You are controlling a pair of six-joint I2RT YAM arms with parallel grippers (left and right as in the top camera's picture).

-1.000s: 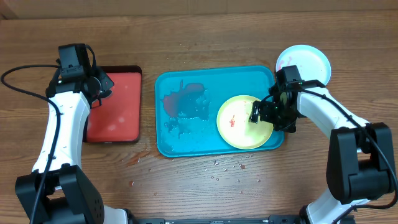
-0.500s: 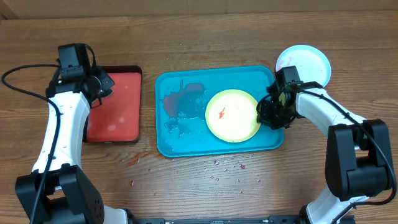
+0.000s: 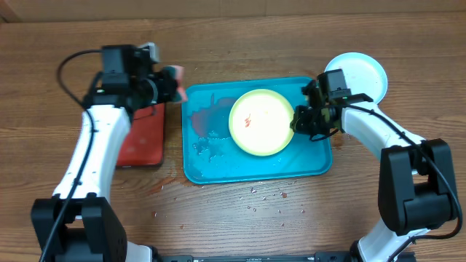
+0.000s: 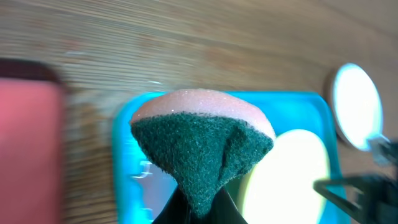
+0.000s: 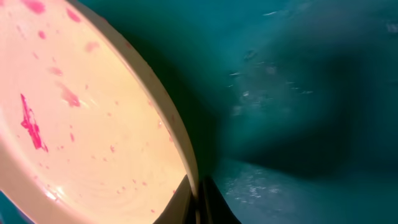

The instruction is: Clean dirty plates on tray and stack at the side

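One plate point(image 3: 260, 122) is within the tray point(image 3: 211, 156), another plate point(image 3: 360, 73) to its right.

A brown wooden table point(image 3: 240, 36) carries a large blue tray point(image 3: 218, 166) at its middle. A smaller red tray point(image 3: 142, 142) lies just to its left, a light-blue plate point(image 3: 360, 73) sits by its far right corner, and small crumbs point(image 3: 255, 191) dot the wood along its near edge

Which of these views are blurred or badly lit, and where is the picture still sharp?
Left wrist: the sponge is sharp, the table and tray behind it are smeared, and the blue-rimmed plate is blown out white. Right wrist: the yellow-green plate looks pinkish and the tray lies in dark shadow. Overhead: evenly lit and sharp.
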